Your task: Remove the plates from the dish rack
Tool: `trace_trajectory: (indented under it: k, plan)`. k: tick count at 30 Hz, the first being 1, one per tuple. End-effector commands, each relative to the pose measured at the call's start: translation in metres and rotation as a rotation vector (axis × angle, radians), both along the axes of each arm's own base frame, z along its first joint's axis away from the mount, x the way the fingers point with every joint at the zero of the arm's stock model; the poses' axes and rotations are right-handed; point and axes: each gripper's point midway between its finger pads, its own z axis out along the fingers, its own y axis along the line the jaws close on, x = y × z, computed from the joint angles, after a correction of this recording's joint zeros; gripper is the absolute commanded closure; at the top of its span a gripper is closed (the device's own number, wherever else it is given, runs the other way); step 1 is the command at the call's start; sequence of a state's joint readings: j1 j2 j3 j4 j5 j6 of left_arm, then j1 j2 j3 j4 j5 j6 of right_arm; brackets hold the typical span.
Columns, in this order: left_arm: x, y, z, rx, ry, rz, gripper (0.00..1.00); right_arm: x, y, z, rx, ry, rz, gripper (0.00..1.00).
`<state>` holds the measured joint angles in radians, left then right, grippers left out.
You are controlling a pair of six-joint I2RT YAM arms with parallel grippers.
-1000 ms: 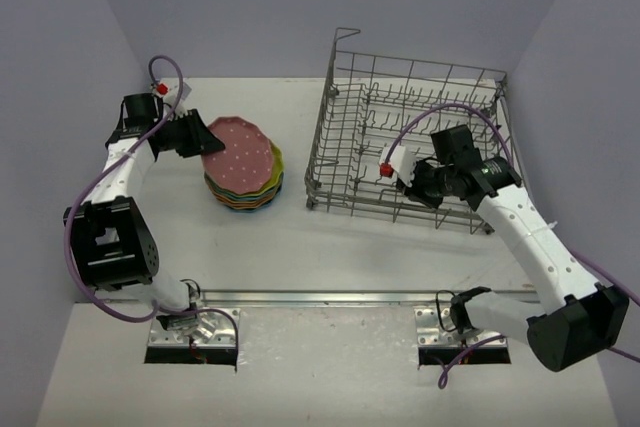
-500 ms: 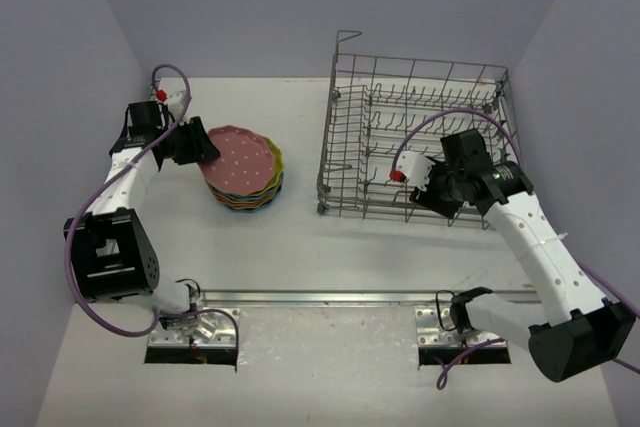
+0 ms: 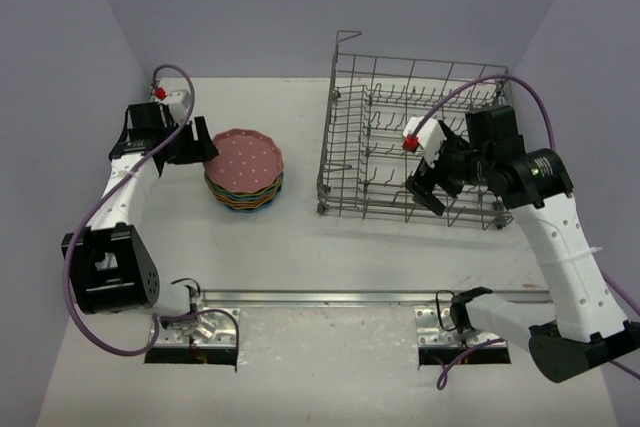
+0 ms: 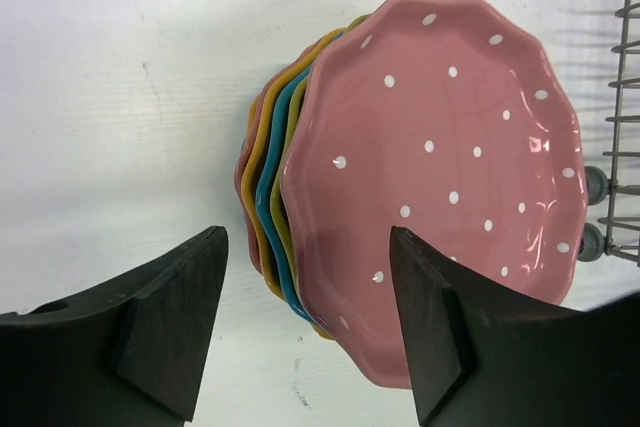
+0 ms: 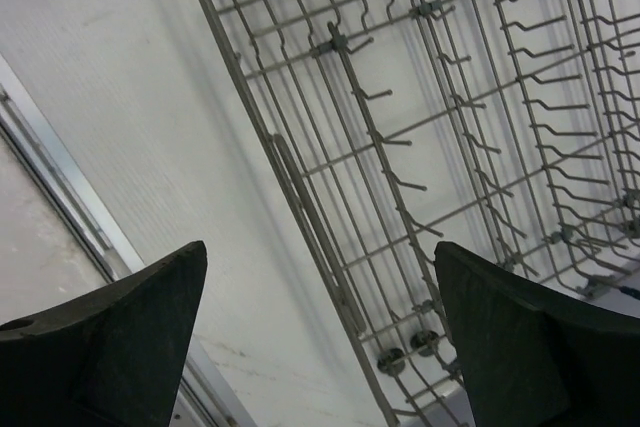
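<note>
The plates (image 3: 245,169) are stacked on the table left of centre, a pink one (image 4: 450,147) on top of teal, orange and yellow-green ones. My left gripper (image 3: 203,142) is at the stack's left edge, open. In the left wrist view its fingertips (image 4: 195,287) straddle the near rim of the pink plate without closing on it. The dish rack (image 3: 415,142) stands at the right with no plates showing in it. My right gripper (image 3: 430,184) hangs open over the rack's front part. The right wrist view shows only bare rack wires (image 5: 400,147) below the gripper (image 5: 320,337).
Purple cables loop off both arms. Grey walls close in the table on three sides. A metal rail (image 3: 320,297) runs along the near edge by the arm bases.
Both grippers went from shut to open. The pink plate settled flat on the stack as the left gripper let go. The right gripper rose; the rack shifted slightly right.
</note>
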<state>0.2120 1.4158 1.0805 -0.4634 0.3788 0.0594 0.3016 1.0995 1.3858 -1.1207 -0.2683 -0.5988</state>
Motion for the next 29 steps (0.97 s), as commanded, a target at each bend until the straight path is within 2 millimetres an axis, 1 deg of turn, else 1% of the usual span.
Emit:
trace_trajectory:
  k: [1, 2, 3, 4, 8, 10, 12, 13, 14, 16, 17, 18, 19, 20, 22, 24, 29]
  plan:
    - [0.01, 0.0, 0.052, 0.068, -0.185, -0.03, 0.32, -0.004, 0.032, 0.022, 0.219, 0.045, -0.011, 0.04]
    - [0.009, -0.005, 0.066, 0.064, -0.225, -0.058, 0.24, -0.001, 0.037, 0.029, 0.262, 0.036, -0.016, 0.04]
    - [0.007, -0.008, 0.075, 0.062, -0.247, -0.072, 0.11, -0.001, 0.041, 0.03, 0.288, 0.053, -0.022, 0.03]
    - [0.002, -0.021, 0.099, 0.035, -0.294, -0.148, 0.0, 0.007, 0.045, 0.038, 0.329, 0.045, -0.039, 0.03]
    - [-0.016, -0.046, 0.142, -0.001, -0.362, -0.271, 0.0, 0.029, 0.046, 0.052, 0.408, 0.047, -0.147, 0.01]
    - [-0.025, -0.051, 0.152, 0.021, -0.377, -0.304, 0.0, 0.042, 0.041, 0.055, 0.427, 0.026, -0.208, 0.01]
    - [-0.035, -0.052, 0.161, 0.053, -0.405, -0.316, 0.0, 0.054, 0.035, 0.056, 0.448, 0.002, -0.288, 0.01]
    - [-0.039, -0.05, 0.159, 0.076, -0.407, -0.308, 0.0, 0.063, 0.029, 0.056, 0.451, -0.025, -0.34, 0.01]
    - [-0.043, -0.044, 0.153, 0.113, -0.4, -0.289, 0.0, 0.074, 0.022, 0.056, 0.457, -0.061, -0.413, 0.01]
    - [-0.05, -0.033, 0.144, 0.166, -0.387, -0.242, 0.0, 0.082, 0.016, 0.053, 0.471, -0.07, -0.48, 0.01]
    - [-0.052, -0.033, 0.146, 0.171, -0.393, -0.241, 0.0, 0.086, 0.014, 0.051, 0.475, -0.067, -0.511, 0.01]
    - [-0.054, -0.031, 0.139, 0.181, -0.379, -0.232, 0.0, 0.09, 0.012, 0.045, 0.471, -0.06, -0.544, 0.01]
    - [-0.056, -0.029, 0.127, 0.183, -0.349, -0.219, 0.0, 0.095, 0.008, 0.035, 0.462, -0.039, -0.593, 0.01]
    - [-0.057, -0.028, 0.121, 0.181, -0.334, -0.211, 0.0, 0.097, 0.007, 0.029, 0.455, -0.033, -0.61, 0.01]
    - [-0.057, -0.026, 0.108, 0.166, -0.303, -0.19, 0.0, 0.101, 0.006, 0.022, 0.466, -0.024, -0.64, 0.01]
    - [-0.056, -0.026, 0.108, 0.162, -0.312, -0.18, 0.0, 0.102, 0.005, 0.016, 0.462, -0.018, -0.645, 0.01]
    - [-0.054, -0.025, 0.115, 0.156, -0.344, -0.156, 0.0, 0.101, -0.003, 0.012, 0.434, -0.036, -0.665, 0.01]
